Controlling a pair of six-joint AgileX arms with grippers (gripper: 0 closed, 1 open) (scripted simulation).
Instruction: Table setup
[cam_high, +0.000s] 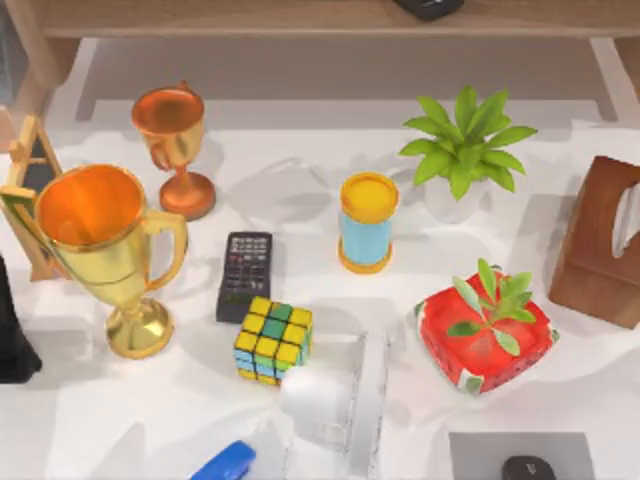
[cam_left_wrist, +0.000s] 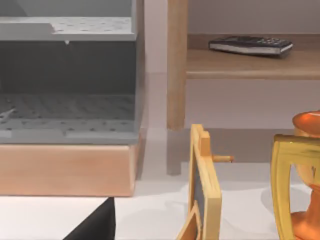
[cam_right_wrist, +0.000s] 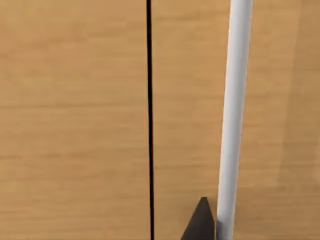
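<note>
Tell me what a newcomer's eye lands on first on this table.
The big gold trophy at the table's left draws the eye first, with a smaller copper trophy behind it. Next comes the watermelon-patterned pot with a green plant at the right, and the colourful puzzle cube near the middle front, beside a black remote.
</note>
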